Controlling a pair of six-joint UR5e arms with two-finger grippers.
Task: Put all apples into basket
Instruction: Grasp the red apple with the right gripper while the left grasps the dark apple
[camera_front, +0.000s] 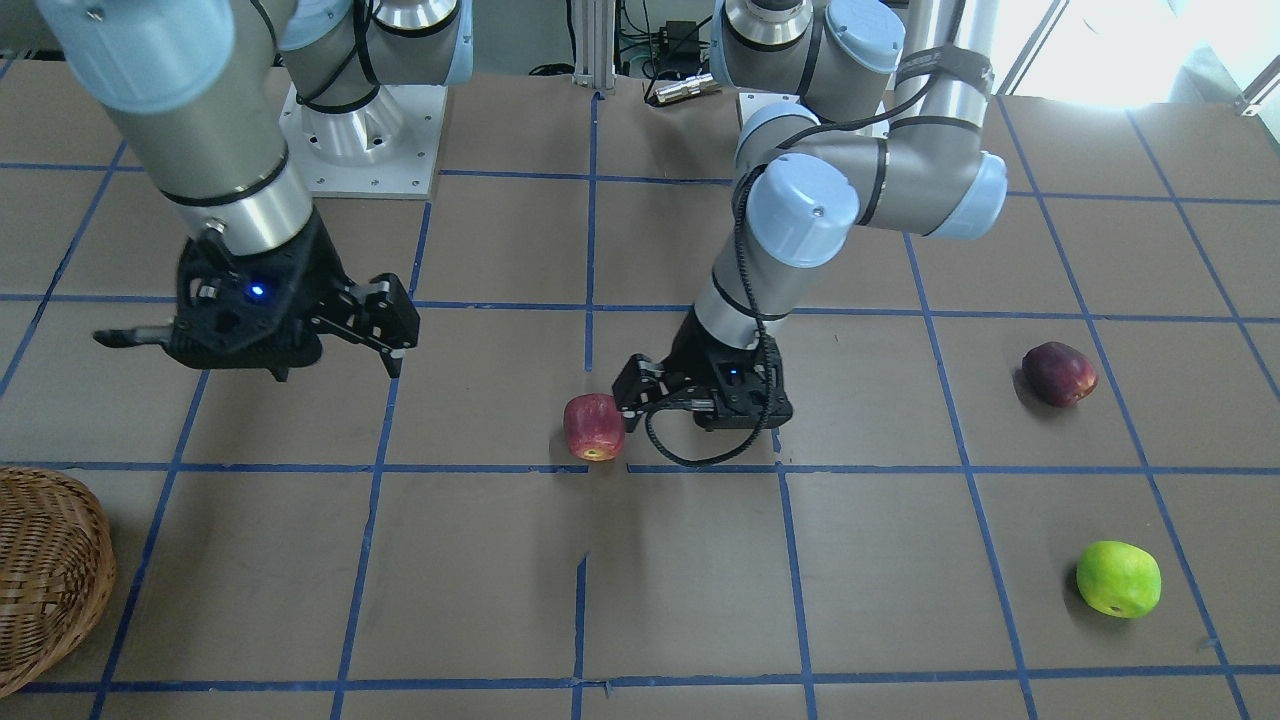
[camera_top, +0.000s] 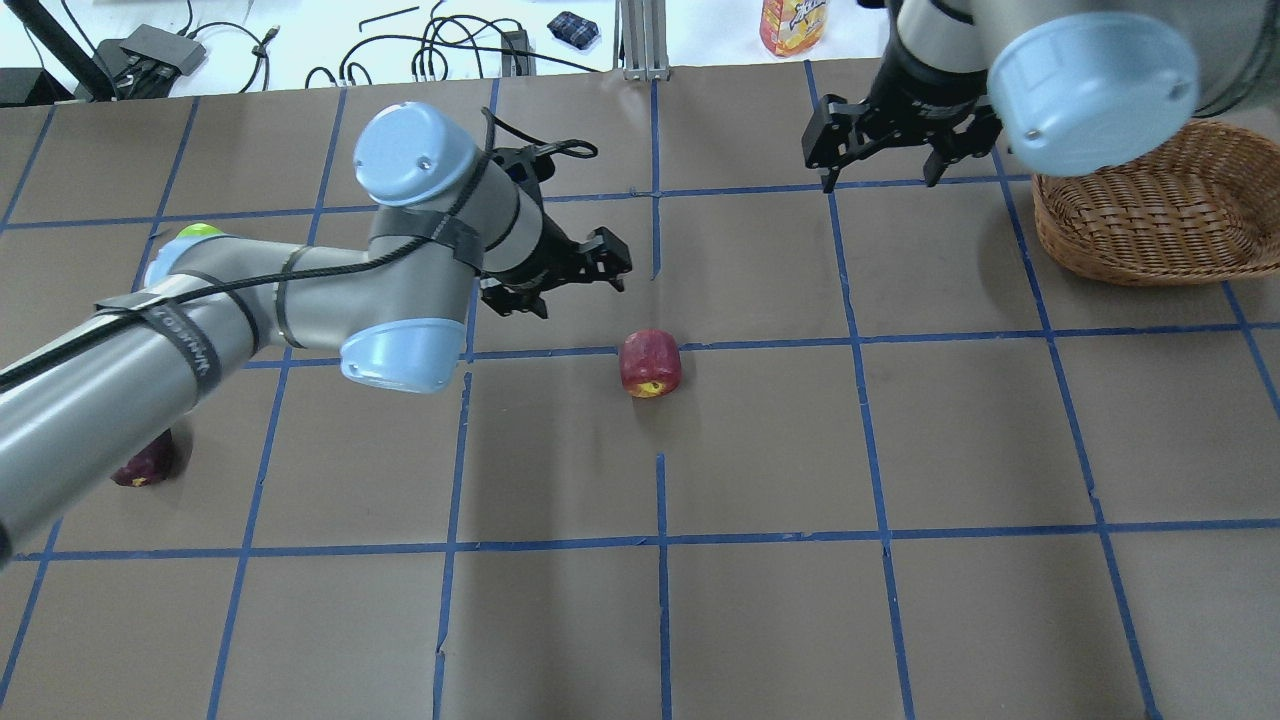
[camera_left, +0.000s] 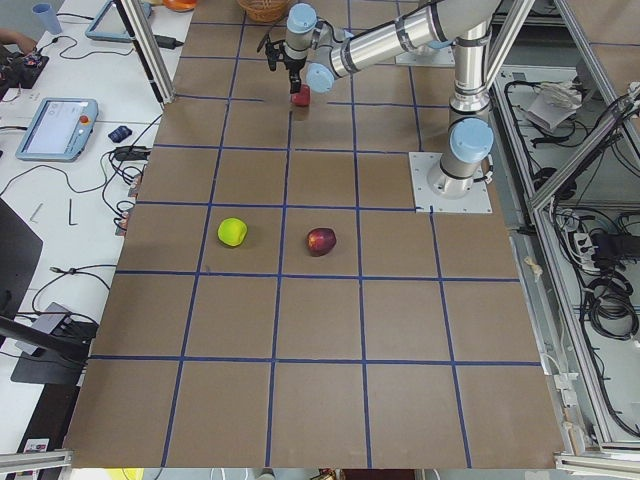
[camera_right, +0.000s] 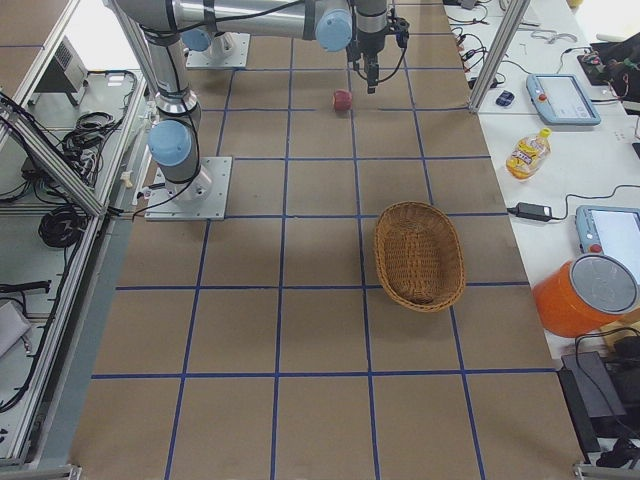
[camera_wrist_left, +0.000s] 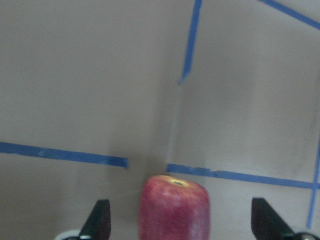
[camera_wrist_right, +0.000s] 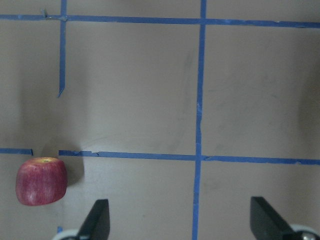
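Note:
The red apple (camera_front: 593, 427) with a yellowish patch lies on the table near its middle. My left gripper (camera_front: 628, 402) is open above the table, off to one side of that apple. In the left wrist view the red apple (camera_wrist_left: 175, 207) shows between the spread fingers (camera_wrist_left: 100, 220) with a gap on each side. My right gripper (camera_top: 880, 165) is open and empty, held above the table between that apple and the wicker basket (camera_top: 1150, 210). The maroon apple (camera_front: 1058, 373) and the green apple (camera_front: 1118, 579) lie on the table on my left side, apart from each other and from both grippers.
An orange drink bottle (camera_top: 795, 22) and cables (camera_top: 450, 45) lie on the white bench beyond the table's far edge. The left arm's elbow (camera_top: 410, 300) reaches over the table's left half and partly hides the green apple (camera_top: 198, 231) in the overhead view.

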